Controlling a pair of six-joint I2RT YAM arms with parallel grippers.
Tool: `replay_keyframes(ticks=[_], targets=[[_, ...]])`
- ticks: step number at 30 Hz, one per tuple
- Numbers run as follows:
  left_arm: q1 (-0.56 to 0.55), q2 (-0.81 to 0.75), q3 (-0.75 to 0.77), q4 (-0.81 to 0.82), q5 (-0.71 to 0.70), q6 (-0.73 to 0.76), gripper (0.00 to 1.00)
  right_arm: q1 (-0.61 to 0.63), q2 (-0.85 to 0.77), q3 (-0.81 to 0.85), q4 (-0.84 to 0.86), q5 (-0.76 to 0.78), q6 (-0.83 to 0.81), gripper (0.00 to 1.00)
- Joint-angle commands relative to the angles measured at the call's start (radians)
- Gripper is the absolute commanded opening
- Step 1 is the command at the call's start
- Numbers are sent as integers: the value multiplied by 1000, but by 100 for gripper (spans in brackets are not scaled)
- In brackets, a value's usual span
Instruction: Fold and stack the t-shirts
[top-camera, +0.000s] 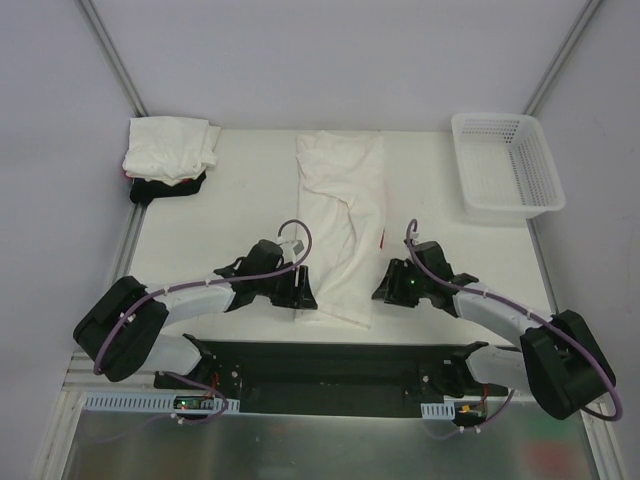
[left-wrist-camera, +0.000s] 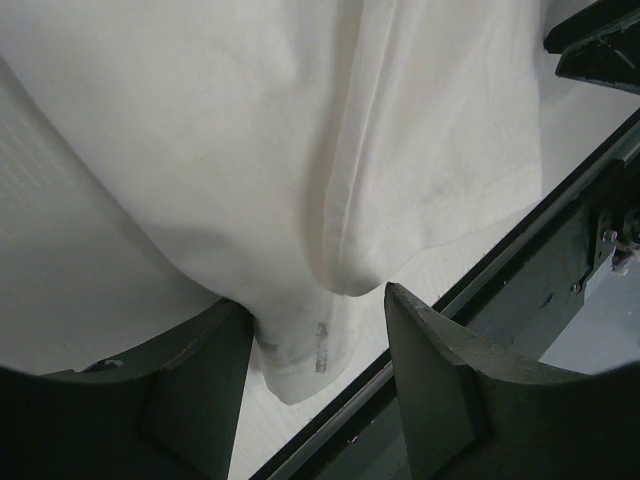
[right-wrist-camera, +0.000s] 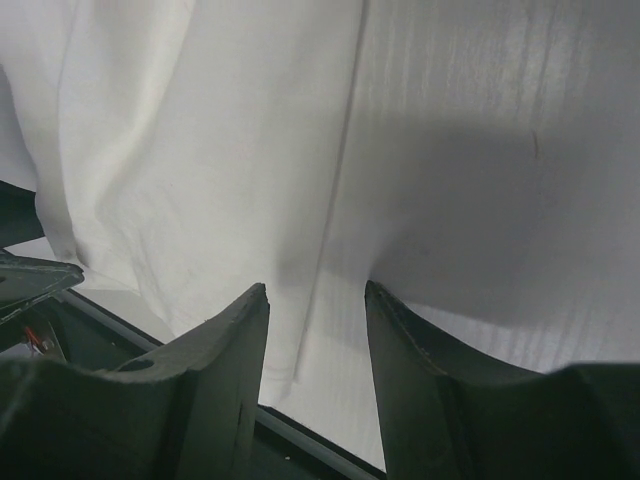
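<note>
A white t-shirt (top-camera: 338, 225) lies folded into a long strip down the middle of the table. My left gripper (top-camera: 300, 296) is at the strip's near left corner and stands open. The hem corner (left-wrist-camera: 300, 360) lies between the fingers and rests against the left one. My right gripper (top-camera: 386, 290) is at the near right edge, also open. Its fingertips (right-wrist-camera: 262, 300) straddle the shirt's edge (right-wrist-camera: 330, 250) down on the table. A stack of folded white t-shirts (top-camera: 168, 147) sits on a black one (top-camera: 168, 188) at the far left corner.
A white plastic mesh basket (top-camera: 505, 165) stands at the far right. The table's dark front rail (left-wrist-camera: 520, 260) runs just on the near side of both grippers. A small red mark (top-camera: 381, 238) shows beside the shirt's right edge.
</note>
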Motion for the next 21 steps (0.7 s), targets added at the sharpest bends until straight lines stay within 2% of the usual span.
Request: replay_keyframes(ticks=[1,12,21], targets=[[25,27,0,25,17,34,54,25,49,11,30,37,22,47],[55,32,-29,42,37,28,53,96,138,28,87,37,74,47],[57,27,-46,60,43,14,53,125,83,-36,65,36,126,47]])
